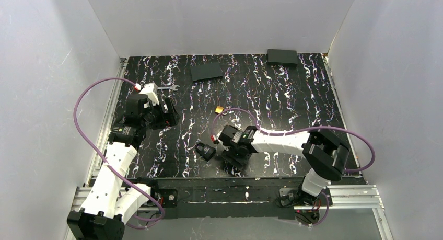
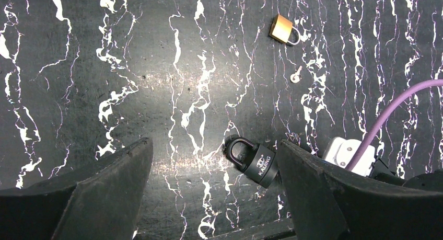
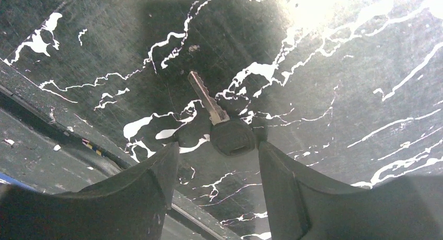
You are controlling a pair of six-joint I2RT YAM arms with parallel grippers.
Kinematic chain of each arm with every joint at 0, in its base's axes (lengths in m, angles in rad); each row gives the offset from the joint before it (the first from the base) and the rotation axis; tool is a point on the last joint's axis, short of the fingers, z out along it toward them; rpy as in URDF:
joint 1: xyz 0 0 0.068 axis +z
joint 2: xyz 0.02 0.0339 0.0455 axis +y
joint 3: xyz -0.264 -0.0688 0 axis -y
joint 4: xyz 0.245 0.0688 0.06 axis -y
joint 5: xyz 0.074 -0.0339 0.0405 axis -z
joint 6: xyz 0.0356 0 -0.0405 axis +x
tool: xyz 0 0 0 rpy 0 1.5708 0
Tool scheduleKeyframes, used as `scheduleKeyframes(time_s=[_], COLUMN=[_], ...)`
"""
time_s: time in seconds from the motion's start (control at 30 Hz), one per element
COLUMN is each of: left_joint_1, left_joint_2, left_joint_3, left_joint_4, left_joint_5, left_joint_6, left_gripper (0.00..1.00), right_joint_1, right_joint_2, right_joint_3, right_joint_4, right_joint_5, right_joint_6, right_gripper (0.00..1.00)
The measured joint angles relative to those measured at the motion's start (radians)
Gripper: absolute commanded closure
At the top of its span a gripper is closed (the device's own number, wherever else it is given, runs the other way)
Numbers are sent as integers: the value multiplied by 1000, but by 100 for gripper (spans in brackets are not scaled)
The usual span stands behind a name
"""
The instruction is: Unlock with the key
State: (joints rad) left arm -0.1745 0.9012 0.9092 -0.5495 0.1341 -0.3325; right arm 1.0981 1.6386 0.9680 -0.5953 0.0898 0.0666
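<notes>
- The left gripper [image 2: 214, 146] hangs over the left side of the table [image 1: 292, 104]. Its two fingers are spread wide and nothing is between them.
- A silver wrench [image 1: 168, 87] lies flat just behind that gripper, close to the far left corner.
- A flat black sheet [image 1: 207, 71] lies near the far edge, a bit left of the middle.
- A black padlock [image 2: 256, 164] lies on its side near the near edge, left of the middle. Its loop looks closed.
- A small gold padlock [image 2: 283, 29] lies farther back, about in the middle of the table, well apart from the black one.
- The right gripper [image 3: 217, 145] is low over the near edge, just right of the black padlock. Its fingers are apart and do not pinch anything.
- The key [image 3: 222, 124] lies flat on the table there. Its round black head sits between the two fingers, just beside the right one. Its thin blade points away from the gripper.
- A black block [image 1: 282, 57] sits by the far right corner.
</notes>
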Motion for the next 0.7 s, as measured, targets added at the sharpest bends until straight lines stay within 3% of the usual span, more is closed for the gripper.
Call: scheduleKeyframes(time_s=[0.2,0.57,0.7], left_joint_1=[0,0,0], left_joint_2=[0,-9,-10], left_joint_3=[0,0,0], left_joint_4=[1,3,3], left_joint_5=[0,0,0], left_joint_6=[0,1,1], left_gripper=[14,15,15], right_joint_1=[8,29,30], right_joint_2=[43,83,82], right_joint_3=[43,87,88], right_joint_4=[-26,-63,-63], right_joint_5=[-14,-6,9], right_joint_6=[-29,-26,42], right_gripper=[49,87,90])
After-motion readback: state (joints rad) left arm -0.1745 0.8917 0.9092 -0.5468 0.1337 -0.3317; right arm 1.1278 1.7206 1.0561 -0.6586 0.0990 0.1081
